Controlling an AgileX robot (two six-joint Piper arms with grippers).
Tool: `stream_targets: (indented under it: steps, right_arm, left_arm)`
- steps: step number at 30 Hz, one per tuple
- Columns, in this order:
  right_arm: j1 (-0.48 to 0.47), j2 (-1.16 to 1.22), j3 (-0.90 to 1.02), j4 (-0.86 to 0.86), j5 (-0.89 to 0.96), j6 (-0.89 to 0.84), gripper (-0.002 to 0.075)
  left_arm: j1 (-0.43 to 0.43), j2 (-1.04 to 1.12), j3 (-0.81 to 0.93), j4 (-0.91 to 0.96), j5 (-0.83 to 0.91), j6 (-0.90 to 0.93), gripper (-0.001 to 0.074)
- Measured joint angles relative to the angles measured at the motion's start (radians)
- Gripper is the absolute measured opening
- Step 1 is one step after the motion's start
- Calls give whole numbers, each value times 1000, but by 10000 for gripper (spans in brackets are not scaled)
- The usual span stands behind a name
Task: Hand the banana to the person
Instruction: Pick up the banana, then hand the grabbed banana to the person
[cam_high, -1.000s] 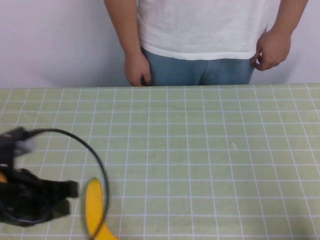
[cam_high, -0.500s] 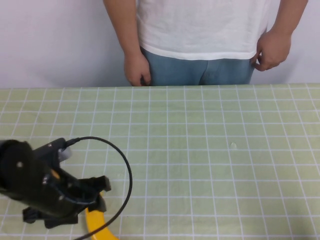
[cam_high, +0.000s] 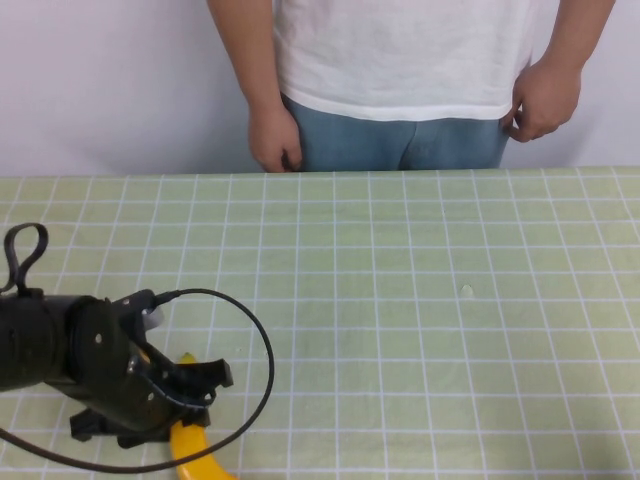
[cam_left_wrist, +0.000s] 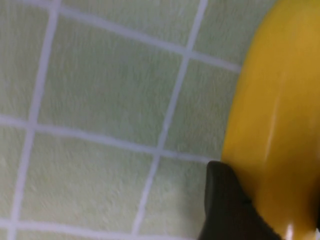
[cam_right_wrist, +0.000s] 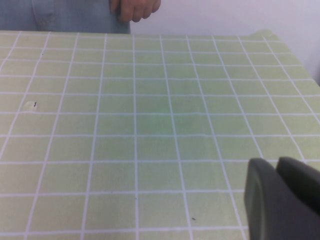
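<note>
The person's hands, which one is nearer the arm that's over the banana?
The hand on the high view's left, hanging beside the jeans; the left gripper sits over the banana on that side. The right gripper is parked.

Left gripper (cam_high: 195, 400) low at near-left; right gripper (cam_right_wrist: 282, 200) parked.

A robot test bench set up indoors, more lab than home

The worktop (cam_high: 420, 300) wears a pale green cloth ruled in a white grid, pushed close to a plain white wall (cam_high: 110, 80) with no furnishing; black robot arm hardware with a looping cable (cam_high: 255, 345) works over it, and the person (cam_high: 400, 70), in a white T-shirt and blue jeans, stands at the far edge, arms hanging, facing the rig
</note>
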Motion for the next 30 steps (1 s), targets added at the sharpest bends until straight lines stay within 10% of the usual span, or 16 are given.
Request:
stream_targets:
  steps: [16,30]
  right_arm:
    - [0,0,0,0,0,0,-7]
    - [0,0,0,0,0,0,-7]
  left_arm:
    - [-5,-88,-419,68,412,714,288]
    - [-235,-56,-997,458,536,717,288]
